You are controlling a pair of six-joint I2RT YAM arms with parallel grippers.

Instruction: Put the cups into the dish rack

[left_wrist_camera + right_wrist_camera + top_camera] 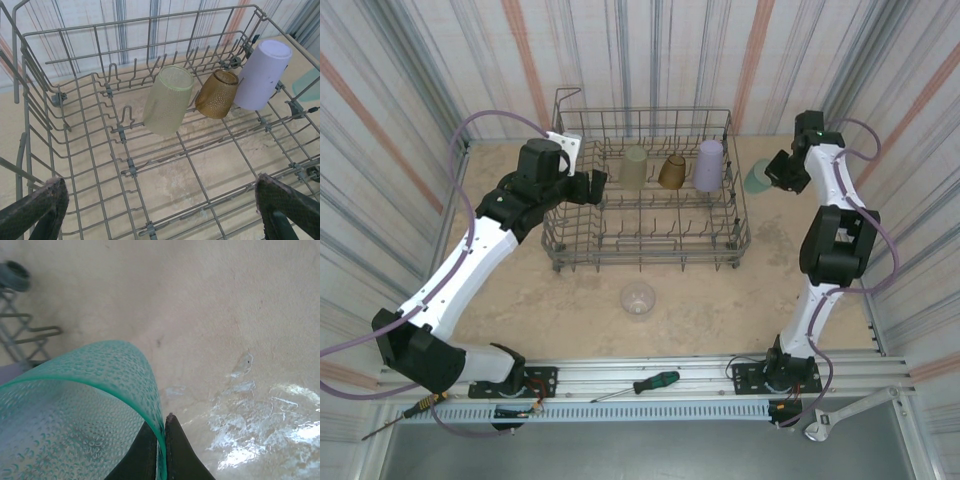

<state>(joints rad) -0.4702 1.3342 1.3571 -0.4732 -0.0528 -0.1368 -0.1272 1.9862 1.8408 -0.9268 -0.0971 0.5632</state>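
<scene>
**A:** What's closest to the lens?

**B:** In the right wrist view, the teal cup [75, 405] fills the lower left of the frame. The right pincer [162, 422] is closed on its wall at the bottom centre, one finger inside the rim and one outside.

**A:** Where does that cup sit overall?

**B:** From the top view it's at the right of centre, just beside the upper right corner of the rack [640, 258] and outside it. I can't tell whether it touches the bench [520, 300].

**A:** And the left pincer [160, 184]?

**B:** It's spread wide and holds nothing. Its fingers [40, 205] show in the two bottom corners of the left wrist view, over the rack's wire floor. From above it's at the rack's left side.

**A:** Anything in the rack?

**B:** Three cups stand in a row along the upper half, tilted against the tines. Left to right they are the yellow-green cup [167, 105], the amber cup [216, 95] and the lavender cup [260, 75], which is base up. The amber cup is a small gap away from the lavender one.

**A:** What's outside it?

**B:** A clear cup [638, 298] sits on the bench just below the rack, at centre frame. A green-handled screwdriver [655, 382] lies on the rail at bottom centre, and a wrench [840, 415] at the lower right.
</scene>
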